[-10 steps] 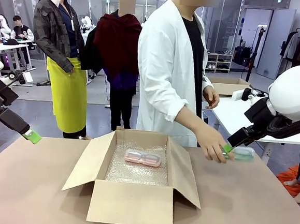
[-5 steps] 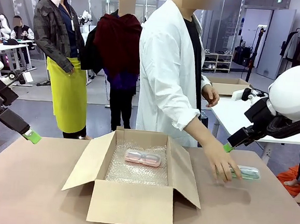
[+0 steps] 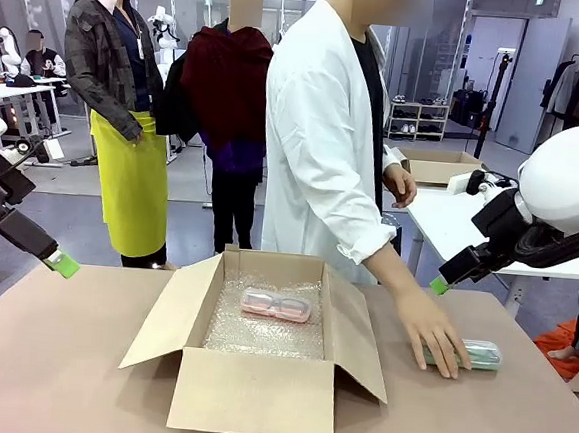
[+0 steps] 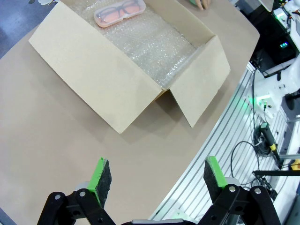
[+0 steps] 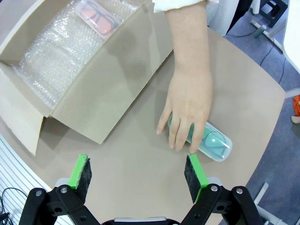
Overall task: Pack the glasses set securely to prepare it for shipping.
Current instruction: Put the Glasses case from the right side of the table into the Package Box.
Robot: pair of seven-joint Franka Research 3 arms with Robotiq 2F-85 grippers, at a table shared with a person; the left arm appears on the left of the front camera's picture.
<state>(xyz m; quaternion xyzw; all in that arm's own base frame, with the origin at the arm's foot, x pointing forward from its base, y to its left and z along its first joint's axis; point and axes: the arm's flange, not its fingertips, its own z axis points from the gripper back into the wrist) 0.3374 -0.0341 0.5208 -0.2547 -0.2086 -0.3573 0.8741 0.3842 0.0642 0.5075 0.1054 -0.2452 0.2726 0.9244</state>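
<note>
The brown table (image 3: 58,359) bears an open cardboard box (image 3: 255,394) and, beside it, a mint green case (image 3: 484,354)

Pink case (image 3: 275,305): translucent, oblong, round corners, lid shut, dark-framed glasses visible inside. Lies flat on bubble wrap (image 3: 260,337) at far end of open cardboard box (image 3: 253,394). Mint green case (image 3: 483,354): same shape, flat on tabletop (image 3: 58,359), right of box and apart from it. Person's hand (image 3: 437,333) rests on its left part.
</note>
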